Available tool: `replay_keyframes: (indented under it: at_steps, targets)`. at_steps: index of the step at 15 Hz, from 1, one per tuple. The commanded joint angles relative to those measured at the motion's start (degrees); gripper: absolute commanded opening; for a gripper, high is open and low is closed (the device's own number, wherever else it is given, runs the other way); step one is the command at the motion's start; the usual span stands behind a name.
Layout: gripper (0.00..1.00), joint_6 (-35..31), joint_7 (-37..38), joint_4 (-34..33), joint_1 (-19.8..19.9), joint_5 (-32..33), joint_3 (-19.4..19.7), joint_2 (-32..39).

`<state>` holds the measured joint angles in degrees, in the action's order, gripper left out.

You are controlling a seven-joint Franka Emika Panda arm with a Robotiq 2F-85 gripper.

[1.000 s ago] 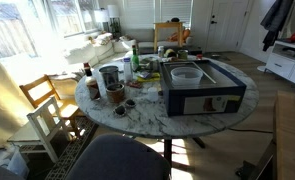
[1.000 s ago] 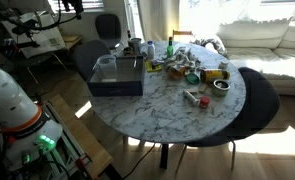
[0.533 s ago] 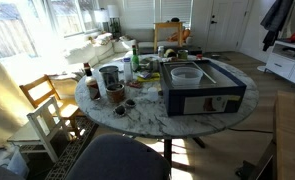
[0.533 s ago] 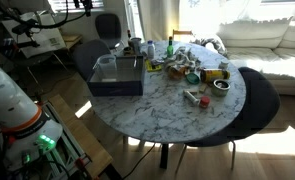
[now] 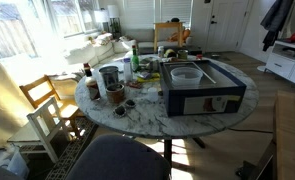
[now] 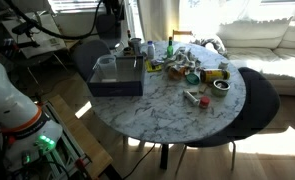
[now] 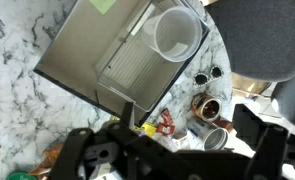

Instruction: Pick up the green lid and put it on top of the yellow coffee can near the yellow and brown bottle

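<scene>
1. The gripper (image 7: 177,160) hangs over the dark box (image 7: 97,60), seen from the wrist view. Its jaws look spread wide, with nothing between them.
2. The green lid (image 6: 191,78) seems to be the small green round in the clutter past the box's short end. It is too small to be sure of.
3. The move turns on this: the arm (image 6: 109,15) stands above the box's far side, so the lid lies across the box and beyond it, well apart from the gripper.
4. A round lid has no long axis, so I judge a grasp from above across its rim would serve.
5. The yellow coffee can (image 6: 215,73) appears further from the box than the lid, near the table (image 6: 167,125) edge.
6. The table is veined marble, smooth and hard.
7. The box is straight-walled and holds a clear ribbed tub (image 7: 137,65) and a white round cup (image 7: 177,35).
8. 2 shiny metal tins (image 7: 209,122) stand just off the box's corner.
</scene>
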<state>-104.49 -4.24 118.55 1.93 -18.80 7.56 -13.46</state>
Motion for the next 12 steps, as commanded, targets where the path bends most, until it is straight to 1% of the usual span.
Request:
replay_keyframes:
  at_steps: [1, 4, 7, 8, 10, 12]
  targets:
    - [1.0, -4.92, -2.38, -0.2, 2.79, 4.67, 0.79, 6.65]
    - [1.0, -17.81, 0.18, 1.05, 4.62, 12.55, 0.69, 12.08]
    - [1.0, -29.56, 3.06, 0.41, 5.6, 20.6, 1.16, 18.04]
    - [1.0, -32.72, 3.69, 0.06, 5.74, 23.89, 1.39, 19.75]
    - [1.0, -38.12, 7.31, 0.18, 5.78, 32.01, 2.61, 22.68]
    - [1.0, -41.12, 11.63, 0.24, 5.7, 41.05, 5.06, 25.54]
